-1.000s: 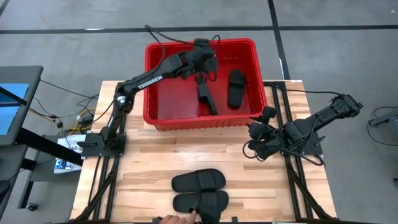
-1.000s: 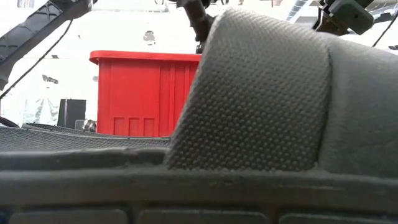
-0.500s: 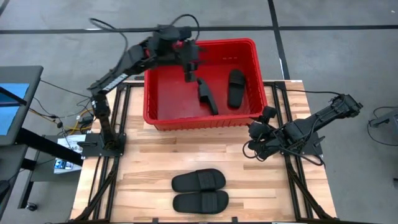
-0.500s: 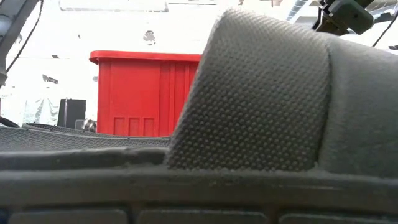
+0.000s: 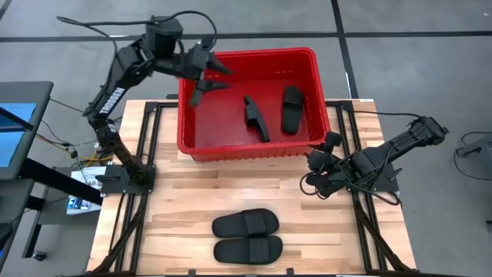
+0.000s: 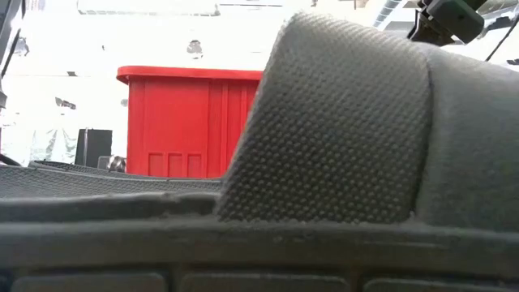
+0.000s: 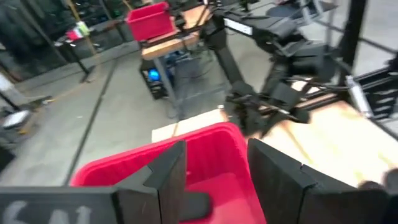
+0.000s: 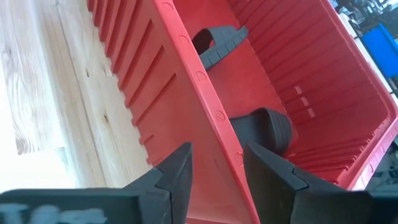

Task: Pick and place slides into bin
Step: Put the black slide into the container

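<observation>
Close to us, two black slides (image 5: 245,224) (image 5: 247,250) lie side by side on the wooden table (image 5: 177,208). Farther back, two more slides (image 5: 256,118) (image 5: 291,108) sit in the red bin (image 5: 246,148). Our left gripper (image 5: 206,80) hangs partly open and empty over the bin's back left corner, and our right gripper (image 5: 315,158) waits open and empty just beside the bin's front right corner.

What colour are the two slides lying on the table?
Black slides, clearest in the high view.
</observation>
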### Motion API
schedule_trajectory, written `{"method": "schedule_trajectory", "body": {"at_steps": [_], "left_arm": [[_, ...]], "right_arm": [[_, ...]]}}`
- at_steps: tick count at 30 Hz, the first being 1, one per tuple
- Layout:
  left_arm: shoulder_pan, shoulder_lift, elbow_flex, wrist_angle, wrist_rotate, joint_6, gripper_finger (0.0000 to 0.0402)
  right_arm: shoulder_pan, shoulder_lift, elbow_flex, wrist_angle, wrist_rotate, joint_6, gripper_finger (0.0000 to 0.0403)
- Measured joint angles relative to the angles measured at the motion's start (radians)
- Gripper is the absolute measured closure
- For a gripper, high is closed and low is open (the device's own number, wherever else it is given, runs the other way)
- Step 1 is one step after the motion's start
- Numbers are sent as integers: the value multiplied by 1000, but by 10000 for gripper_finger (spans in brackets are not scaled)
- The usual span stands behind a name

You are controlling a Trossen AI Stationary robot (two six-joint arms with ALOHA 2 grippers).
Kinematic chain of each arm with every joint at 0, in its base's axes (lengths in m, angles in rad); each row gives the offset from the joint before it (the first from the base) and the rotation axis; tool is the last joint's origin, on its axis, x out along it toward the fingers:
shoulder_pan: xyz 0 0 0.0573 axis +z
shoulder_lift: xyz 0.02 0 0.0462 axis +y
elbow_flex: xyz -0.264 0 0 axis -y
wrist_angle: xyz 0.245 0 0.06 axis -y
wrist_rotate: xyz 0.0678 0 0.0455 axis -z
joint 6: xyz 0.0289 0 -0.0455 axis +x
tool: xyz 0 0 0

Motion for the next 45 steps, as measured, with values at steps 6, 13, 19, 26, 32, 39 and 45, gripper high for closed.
{"method": "schedule_trajectory", "body": {"at_steps": [6,13,19,26,32,39,45], "left_arm": [[34,-20,-1,-94,79,-11,240],[84,-23,-1,-94,172,-59,240],[135,-32,-2,-105,235,-69,240],[176,-38,-1,-146,247,-59,240],[201,-36,-88,-122,216,-56,240],[211,-28,-308,79,-54,-123,240],[190,75,-397,148,-328,-77,240]], "right_arm": [[0,0,0,0,0,39,275],[1,0,0,0,1,64,275],[1,0,0,0,0,66,275],[1,0,0,0,0,66,278],[1,0,0,0,-1,66,278],[1,0,0,0,-1,65,278],[2,0,0,-1,-2,64,278]]}}
